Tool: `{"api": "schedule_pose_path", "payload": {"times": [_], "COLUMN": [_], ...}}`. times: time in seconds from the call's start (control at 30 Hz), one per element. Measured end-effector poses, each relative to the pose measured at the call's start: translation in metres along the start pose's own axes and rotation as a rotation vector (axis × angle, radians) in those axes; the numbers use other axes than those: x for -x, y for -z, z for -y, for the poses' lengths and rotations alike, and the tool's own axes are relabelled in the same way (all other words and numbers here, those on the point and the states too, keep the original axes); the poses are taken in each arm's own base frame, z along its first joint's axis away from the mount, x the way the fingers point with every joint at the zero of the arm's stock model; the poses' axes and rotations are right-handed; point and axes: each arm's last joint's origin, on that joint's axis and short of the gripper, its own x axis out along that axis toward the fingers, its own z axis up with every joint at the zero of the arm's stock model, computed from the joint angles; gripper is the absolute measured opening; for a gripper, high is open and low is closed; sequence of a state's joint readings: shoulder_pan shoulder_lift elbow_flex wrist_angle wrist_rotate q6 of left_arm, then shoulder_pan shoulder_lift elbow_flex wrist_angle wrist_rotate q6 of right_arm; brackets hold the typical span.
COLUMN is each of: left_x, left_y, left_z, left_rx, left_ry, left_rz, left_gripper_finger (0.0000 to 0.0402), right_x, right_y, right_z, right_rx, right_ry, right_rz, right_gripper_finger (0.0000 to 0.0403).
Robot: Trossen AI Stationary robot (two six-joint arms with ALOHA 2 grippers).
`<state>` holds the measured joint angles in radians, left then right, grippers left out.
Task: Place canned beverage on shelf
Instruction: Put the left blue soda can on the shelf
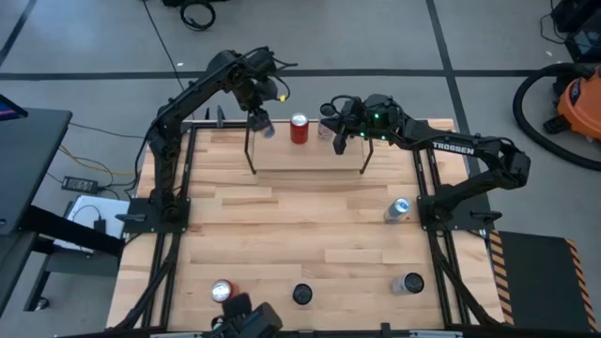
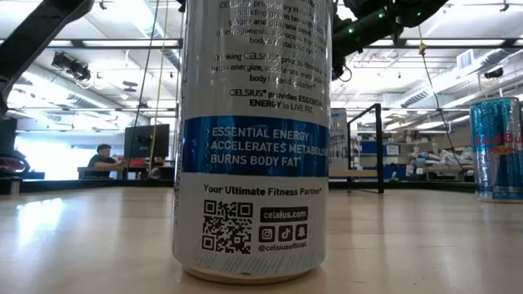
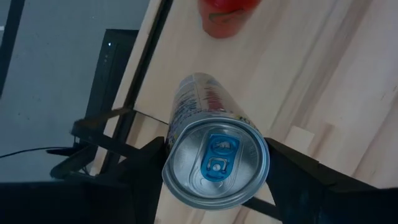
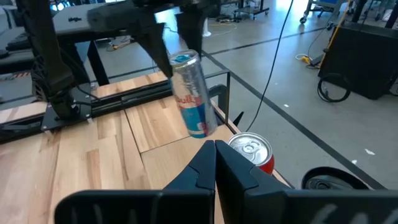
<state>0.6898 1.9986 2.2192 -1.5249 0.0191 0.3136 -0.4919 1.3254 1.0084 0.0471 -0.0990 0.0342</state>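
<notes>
From above, over the low light-wood shelf (image 1: 305, 155), my left gripper (image 1: 260, 122) pinches a slim silver-blue aluminium can (image 1: 266, 127); its wrist view shows slick, dentable walls, so I'd grip mid-body; right gripper (image 1: 340, 139) waits, fingers pressed together.

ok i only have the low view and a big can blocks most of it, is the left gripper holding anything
observer: yes, the left gripper is gripping a silver and blue can, held tilted above the left end of the shelf.
operator: anything on the shelf already
observer: one red can stands upright on it, about midway along, with a silver can just to its right.
operator: and the right arm
observer: the right gripper is shut and empty, hovering by the shelf's right end, close to the red can.
</notes>
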Motion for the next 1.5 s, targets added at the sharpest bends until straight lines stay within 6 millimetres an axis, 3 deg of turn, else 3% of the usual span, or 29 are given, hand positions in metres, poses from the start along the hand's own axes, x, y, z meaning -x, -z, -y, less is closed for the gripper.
{"api": "schedule_pose_path", "payload": {"times": [0.57, 1.5], "left_x": [-0.042, -0.054], "left_y": [-0.011, -0.017], "left_z": [-0.010, -0.013], "left_rx": [-0.033, -0.052], "left_ry": [0.047, 0.044], "left_rz": [-0.082, -0.075], "left_gripper_finger": [0.0243, 0.0243], "right_x": [-0.001, -0.001], "right_y": [0.001, 0.001], "right_z": [-0.010, -0.012], "right_rx": [0.008, 0.010], "right_ry": [-0.032, -0.040], "right_rz": [-0.005, -0.007], "right_gripper_finger": [0.0010, 0.0010]}}
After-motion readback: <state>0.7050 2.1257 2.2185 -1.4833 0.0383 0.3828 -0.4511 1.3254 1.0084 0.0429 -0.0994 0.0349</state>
